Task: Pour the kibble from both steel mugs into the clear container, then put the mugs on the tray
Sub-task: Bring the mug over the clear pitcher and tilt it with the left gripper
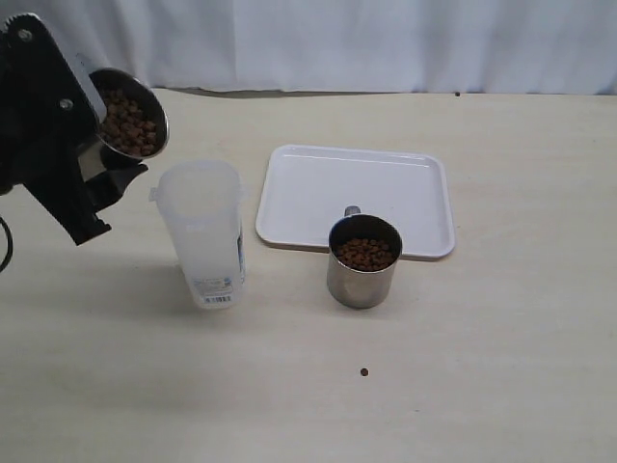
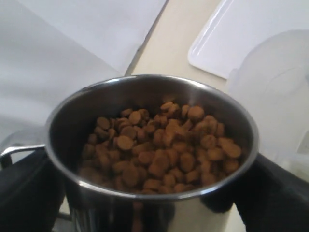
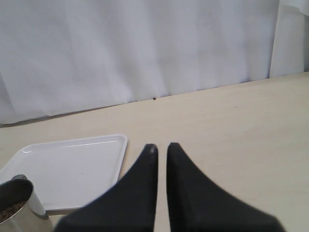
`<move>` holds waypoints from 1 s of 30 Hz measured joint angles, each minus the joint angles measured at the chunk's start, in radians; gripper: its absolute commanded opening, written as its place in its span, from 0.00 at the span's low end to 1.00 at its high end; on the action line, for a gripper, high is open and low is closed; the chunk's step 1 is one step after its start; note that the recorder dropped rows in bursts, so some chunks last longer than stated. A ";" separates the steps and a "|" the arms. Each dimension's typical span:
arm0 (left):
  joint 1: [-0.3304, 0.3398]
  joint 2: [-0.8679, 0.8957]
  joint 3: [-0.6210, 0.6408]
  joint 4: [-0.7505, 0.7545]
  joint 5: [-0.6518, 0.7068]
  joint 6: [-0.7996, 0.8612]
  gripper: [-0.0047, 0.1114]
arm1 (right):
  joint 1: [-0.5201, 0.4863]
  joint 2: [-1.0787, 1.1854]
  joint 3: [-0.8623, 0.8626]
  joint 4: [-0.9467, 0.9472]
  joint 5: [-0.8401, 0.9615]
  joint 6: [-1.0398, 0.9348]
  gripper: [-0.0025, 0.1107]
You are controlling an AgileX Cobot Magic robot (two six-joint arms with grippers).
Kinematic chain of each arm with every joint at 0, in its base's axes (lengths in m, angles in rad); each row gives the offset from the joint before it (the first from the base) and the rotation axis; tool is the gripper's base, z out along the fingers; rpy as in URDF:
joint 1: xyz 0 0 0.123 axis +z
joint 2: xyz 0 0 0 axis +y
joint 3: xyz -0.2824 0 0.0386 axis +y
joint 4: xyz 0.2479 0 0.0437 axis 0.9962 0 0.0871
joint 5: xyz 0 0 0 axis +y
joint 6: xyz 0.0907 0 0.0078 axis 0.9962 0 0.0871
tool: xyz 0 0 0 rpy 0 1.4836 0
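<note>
Left gripper: jaws stand wide and clamp the held mug by its wall, one of the black fingers on each side, with the loop handle pointing away to one side in the left wrist view. The mug is raised at the upper left of the exterior frame. Its long axis is tipped and its mouth is turned toward the lower right. The kibble is banked against the low side of the rim, and none is seen spilling. The clear container stands upright on the table, left of frame centre, with its open mouth just below and to the right of the mug's low lip. The two are near each other but apart, and the lip is not yet over the mouth. No pellets show through the container's wall. Judgement: the pour turns on carrying the lip rightward and down over that mouth before any further tipping. The left arm is plainly the nearer one. Right gripper: jaws closed together and holding nothing, not seen in the exterior frame. The second mug stands upright and full at frame centre, by the near edge of the tray. A stray pellet lies on the table below that mug.
</note>
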 measured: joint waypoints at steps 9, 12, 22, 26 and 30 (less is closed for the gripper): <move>-0.012 0.043 -0.013 0.027 0.034 0.000 0.04 | 0.000 0.000 0.000 0.000 0.000 0.000 0.07; -0.012 0.043 -0.026 0.032 0.038 0.000 0.04 | 0.000 0.000 0.000 0.000 0.000 0.000 0.07; -0.095 0.043 -0.028 0.048 0.129 0.021 0.04 | 0.000 0.000 0.000 0.000 0.000 0.000 0.07; -0.152 0.043 -0.028 0.048 0.213 0.037 0.04 | 0.000 0.000 0.000 0.000 0.000 0.000 0.07; -0.152 0.043 -0.028 0.046 0.237 0.081 0.04 | 0.000 0.000 0.000 0.000 0.000 0.000 0.07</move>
